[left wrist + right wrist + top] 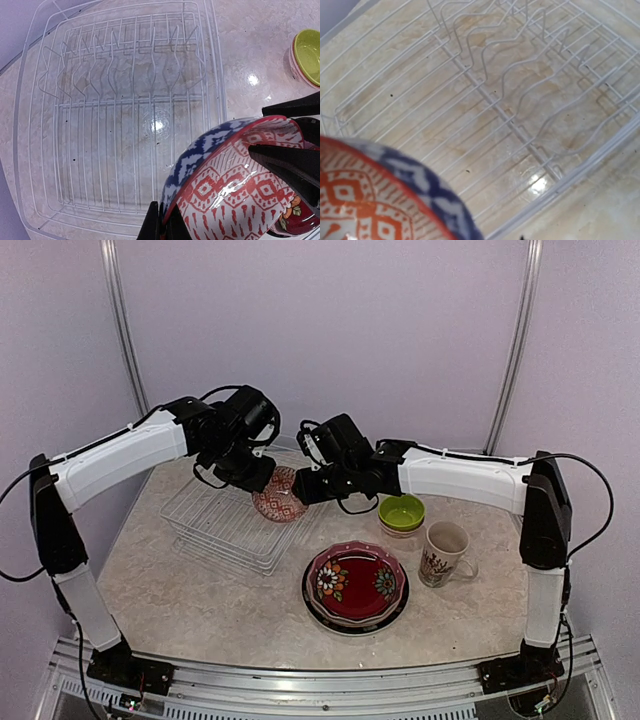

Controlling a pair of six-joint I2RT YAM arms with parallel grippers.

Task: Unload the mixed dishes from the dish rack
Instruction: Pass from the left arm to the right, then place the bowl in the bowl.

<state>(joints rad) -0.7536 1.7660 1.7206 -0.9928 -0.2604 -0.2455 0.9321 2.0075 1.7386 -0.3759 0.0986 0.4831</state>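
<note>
1. Dish rack (215,530): it stands on the table (200,610) at 9 o'clock from the table's middle. Both wrist views show bare wires, with no dish in any slot.

2. Patterned bowl (280,498): it is held tilted in the air over the rack's 2 o'clock corner, clear of the wires. The inside is red and white. The outer wall is blue and white.

3. Left gripper (162,225): it is clamped tight on the bowl's rim at the bowl's 7 o'clock in the left wrist view. One finger is inside the rim and one is outside.

4. Right gripper (257,130): it comes in from 3 o'clock. Its jaws stand narrow, one on either side of the bowl's opposite rim. We cannot tell whether they press on it.

5. Red floral plate (356,585): it lies flat on the table at 5 o'clock from the bowl, on top of a darker plate (345,622).

6. Lime green bowl (401,511): it sits at 3 o'clock from the held bowl, nested in another small bowl (400,530).

7. Mug (443,552): it stands upright just beside the green bowl, at 5 o'clock from it.
</note>
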